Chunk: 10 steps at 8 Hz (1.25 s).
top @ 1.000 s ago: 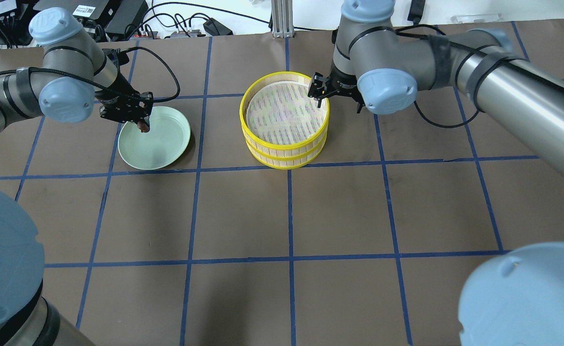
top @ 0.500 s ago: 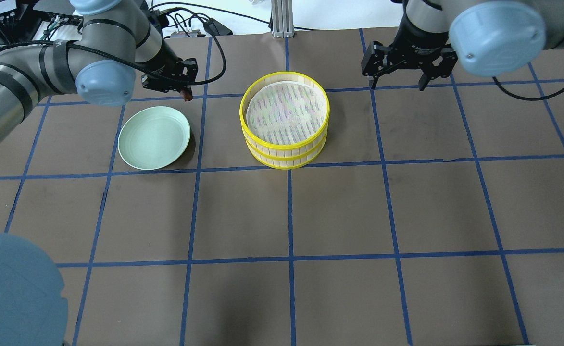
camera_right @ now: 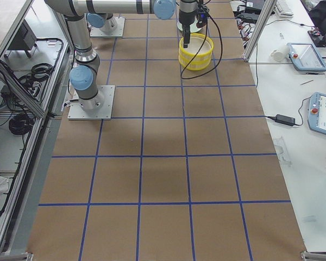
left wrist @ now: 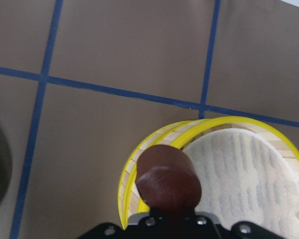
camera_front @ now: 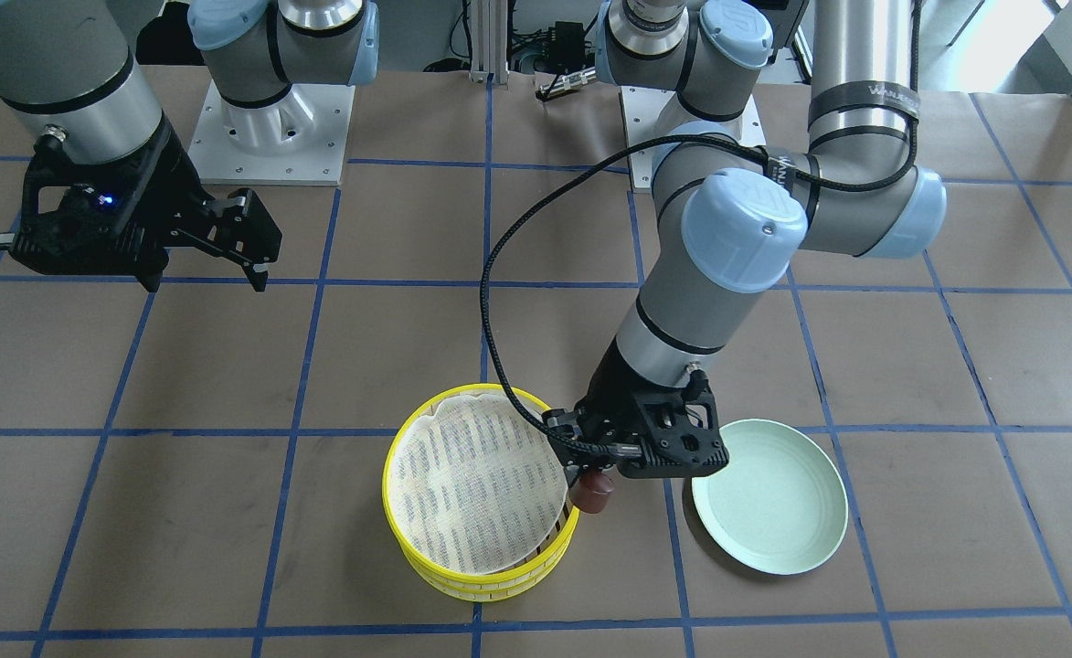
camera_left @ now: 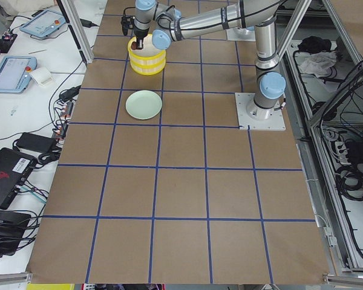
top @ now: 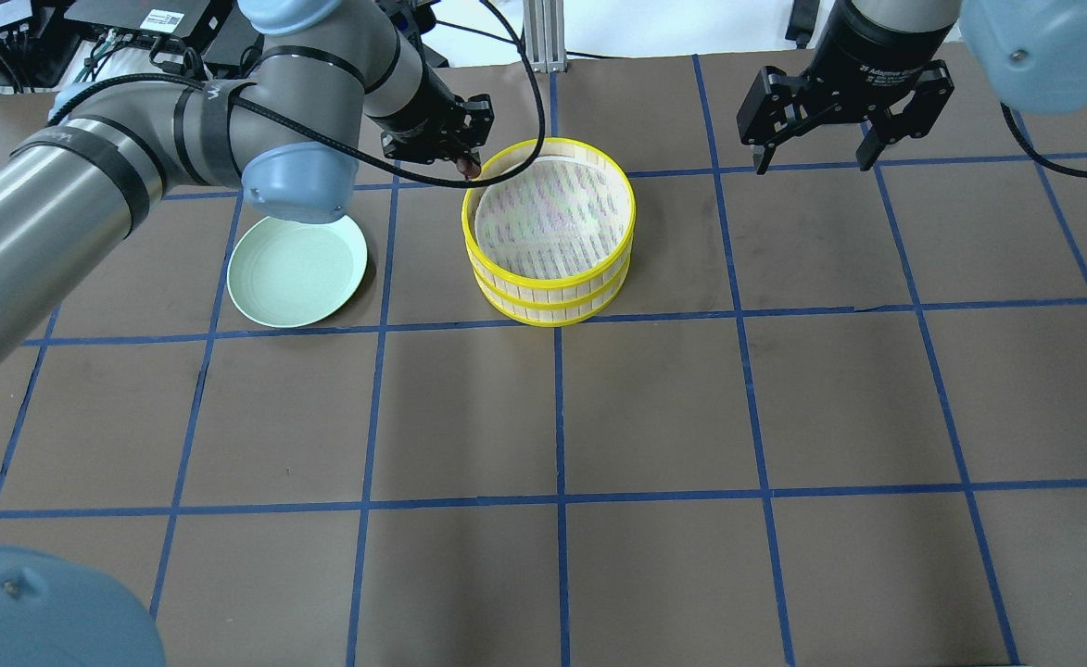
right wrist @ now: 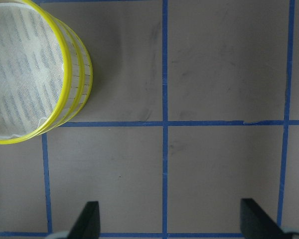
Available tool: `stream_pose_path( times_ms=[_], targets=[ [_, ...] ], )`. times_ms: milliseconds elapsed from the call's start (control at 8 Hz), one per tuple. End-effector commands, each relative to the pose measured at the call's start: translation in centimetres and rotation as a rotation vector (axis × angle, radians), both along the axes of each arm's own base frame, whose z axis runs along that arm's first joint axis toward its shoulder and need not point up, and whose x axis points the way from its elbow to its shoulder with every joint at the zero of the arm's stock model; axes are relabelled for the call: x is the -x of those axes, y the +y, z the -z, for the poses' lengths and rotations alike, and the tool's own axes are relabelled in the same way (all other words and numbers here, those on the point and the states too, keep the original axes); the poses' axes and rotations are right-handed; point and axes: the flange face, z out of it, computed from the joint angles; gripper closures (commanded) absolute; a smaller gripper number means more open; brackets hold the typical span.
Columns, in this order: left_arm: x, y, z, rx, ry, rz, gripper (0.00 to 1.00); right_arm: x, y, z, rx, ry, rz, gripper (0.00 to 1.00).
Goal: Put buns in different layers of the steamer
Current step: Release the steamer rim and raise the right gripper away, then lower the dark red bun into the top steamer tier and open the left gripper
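Buns: how many can be counted, and where is one found?

One only: the dark reddish-brown bun (camera_front: 592, 496), which is clamped in the closed fingers of the left gripper (camera_front: 593, 480) and held over the far-left rim of the steamer (top: 550, 287). No cream-white one is seen (it may be hidden in the lower tier (top: 552, 313); that cannot be told).

On which relation is the coming move judged to turn?

The bun is hung just over the rim, not yet over the white liner (top: 548, 213), whose middle lies to the right of the fingers and nearer. Its long axis appears to be pointed downward, out of the fingers, so it would likely be landed on its end. A short carry rightward and a lowering are probably called for before the fingers are opened.

Which arm is nearer?

The left one, by far. The right gripper (top: 816, 153) is held with its fingers spread and empty, well apart at the far right, above the surface (top: 543, 417).

And the rest, counted?

Two stacked tiers, one liner in view, and one pale green plate (top: 297, 264), seen bare, to the left of the steamer.
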Motion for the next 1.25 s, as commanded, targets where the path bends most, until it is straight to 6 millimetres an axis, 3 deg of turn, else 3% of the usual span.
stream_pose_path(
  times_ms=[0,125,250,375,500,875,1125],
  targets=[
    [3.4,-0.1,3.0,0.001,0.085,0.075,1.00,0.1,0.1,0.2,-0.008,0.004,-0.004,0.00],
    [4.4,-0.1,4.6,-0.023,0.084,0.088,0.89,0.1,0.1,0.2,-0.008,0.004,-0.004,0.00],
    [5.0,0.1,5.3,-0.032,0.081,0.100,0.39,0.1,0.0,0.1,-0.006,0.006,-0.004,0.00],
    [5.0,0.1,5.4,-0.035,0.078,0.099,0.07,0.1,0.1,0.2,-0.009,0.007,-0.004,0.00],
    [5.0,0.1,5.3,-0.034,0.078,0.096,0.00,0.1,0.1,0.2,-0.008,0.007,-0.004,0.00],
    [4.9,0.3,3.8,-0.015,0.079,0.085,0.00,0.4,0.1,0.3,-0.010,0.032,-0.003,0.00],
    [3.2,1.6,0.3,-0.020,-0.063,0.051,0.00,0.4,0.1,0.3,-0.008,0.032,-0.003,0.00]
  ],
)
